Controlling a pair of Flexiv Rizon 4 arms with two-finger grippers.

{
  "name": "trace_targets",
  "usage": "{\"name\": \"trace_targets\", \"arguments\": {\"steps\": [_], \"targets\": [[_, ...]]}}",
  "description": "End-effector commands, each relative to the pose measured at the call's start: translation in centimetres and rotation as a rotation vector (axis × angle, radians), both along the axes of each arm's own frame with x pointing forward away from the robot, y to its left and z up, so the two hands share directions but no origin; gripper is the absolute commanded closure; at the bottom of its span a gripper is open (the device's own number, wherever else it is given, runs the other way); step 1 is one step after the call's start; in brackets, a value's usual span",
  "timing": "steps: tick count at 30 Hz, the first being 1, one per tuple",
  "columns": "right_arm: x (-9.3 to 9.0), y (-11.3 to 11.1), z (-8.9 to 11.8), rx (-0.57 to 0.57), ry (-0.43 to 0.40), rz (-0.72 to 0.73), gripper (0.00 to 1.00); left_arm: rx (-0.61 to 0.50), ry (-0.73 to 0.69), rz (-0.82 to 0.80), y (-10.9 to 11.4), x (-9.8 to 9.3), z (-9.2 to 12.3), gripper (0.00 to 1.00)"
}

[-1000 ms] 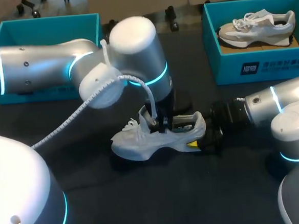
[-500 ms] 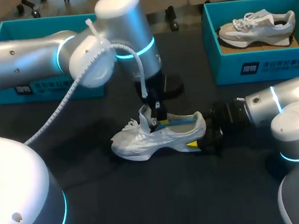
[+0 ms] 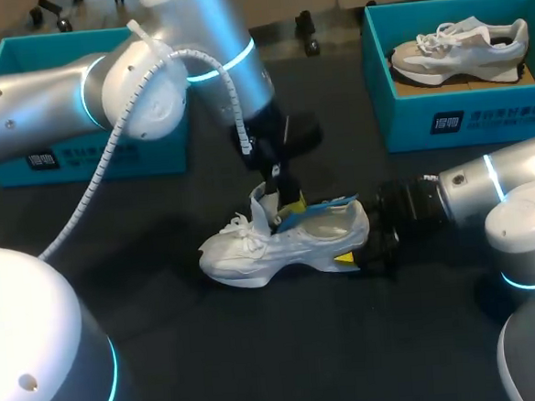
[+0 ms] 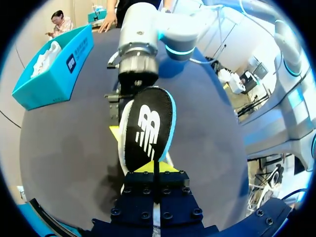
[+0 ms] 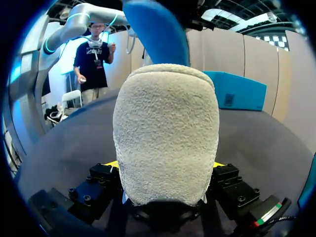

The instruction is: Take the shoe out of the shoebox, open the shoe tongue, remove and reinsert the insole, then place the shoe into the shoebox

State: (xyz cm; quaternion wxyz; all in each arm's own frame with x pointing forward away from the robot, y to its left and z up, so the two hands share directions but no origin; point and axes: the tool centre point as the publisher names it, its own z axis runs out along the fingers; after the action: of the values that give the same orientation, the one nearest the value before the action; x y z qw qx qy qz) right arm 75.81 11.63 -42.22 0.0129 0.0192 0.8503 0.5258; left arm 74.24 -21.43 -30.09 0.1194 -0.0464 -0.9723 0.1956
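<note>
A white sneaker (image 3: 271,248) lies on its sole mid-table, toe pointing left. My right gripper (image 3: 355,248) is clamped on its heel (image 5: 165,133), a yellow fingertip (image 5: 111,164) showing at each side. My left gripper (image 3: 289,202) hangs over the shoe's opening, shut on the middle of the insole (image 4: 148,131). The insole is black on top with a blue underside (image 5: 158,32), and its heel end is raised out of the shoe's collar (image 3: 328,205). In the left wrist view the insole stretches ahead of the shut left gripper (image 4: 154,170) toward my right wrist (image 4: 138,64).
A teal shoebox (image 3: 455,123) at the back right holds a second grey-white sneaker (image 3: 459,48). Another teal shoebox (image 3: 83,57) stands at the back left, behind my left arm. The dark table top is bare in front of the shoe.
My left arm has lifted up and back from inside the shoe, drawing the insole partly out so its blue edge now shows. The right gripper and the shoe have stayed put.
</note>
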Motion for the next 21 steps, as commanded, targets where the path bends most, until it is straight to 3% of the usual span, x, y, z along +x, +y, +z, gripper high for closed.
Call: {"name": "trace_targets", "arguments": {"steps": [1,9,21], "targets": [[0.0,0.2,-0.2,-0.005,0.001,-0.001,1.00,-0.024,0.001,0.005,-0.3,-0.7,1.1,1.00],[0.0,0.2,-0.2,-0.005,0.001,-0.001,1.00,-0.067,0.009,0.012,-2.0,-1.2,2.3,1.00],[0.0,0.2,-0.2,-0.005,0.001,-0.001,1.00,-0.104,-0.004,0.037,-3.8,-1.1,0.7,1.00]]}}
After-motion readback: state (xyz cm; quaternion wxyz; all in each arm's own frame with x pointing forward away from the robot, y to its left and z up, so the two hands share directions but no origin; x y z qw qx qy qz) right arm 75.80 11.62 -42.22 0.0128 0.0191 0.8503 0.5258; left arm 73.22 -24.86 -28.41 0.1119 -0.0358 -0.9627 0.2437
